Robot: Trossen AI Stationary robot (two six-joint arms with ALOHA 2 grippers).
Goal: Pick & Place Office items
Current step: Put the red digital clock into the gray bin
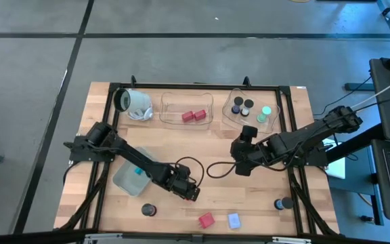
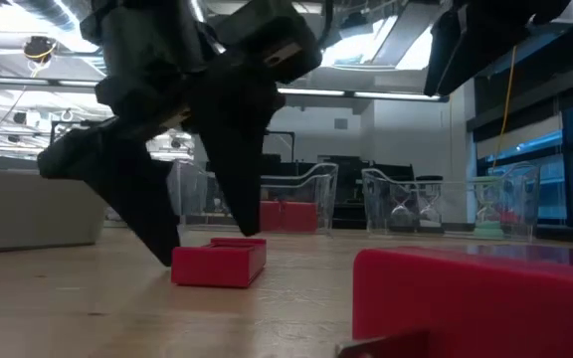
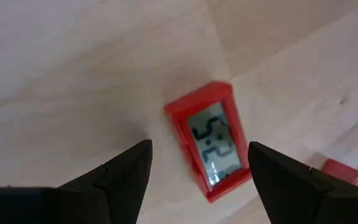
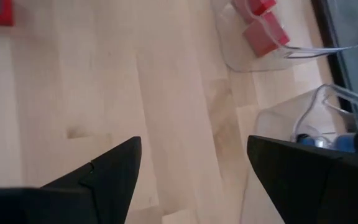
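A small red clock with a grey display (image 3: 211, 149) lies flat on the wooden table (image 1: 263, 203), near the middle front. My left gripper (image 3: 199, 144) points steeply down over it, open, with one finger on either side of the clock and no contact showing. From table height the clock (image 2: 219, 262) sits low between the two dark fingers of my left gripper (image 2: 210, 249). My right gripper (image 1: 241, 166) hangs open above bare wood right of centre, with nothing between its fingers (image 4: 117, 168).
Near the front edge lie a red block (image 1: 206, 219), a pale blue card (image 1: 234, 220) and two black cylinders (image 1: 149, 210) (image 1: 281, 203). A grey-blue tray (image 1: 128, 179) holds a teal piece. Two clear trays (image 1: 187, 108) (image 1: 249, 112) and a white cylinder (image 1: 134, 103) stand at the back.
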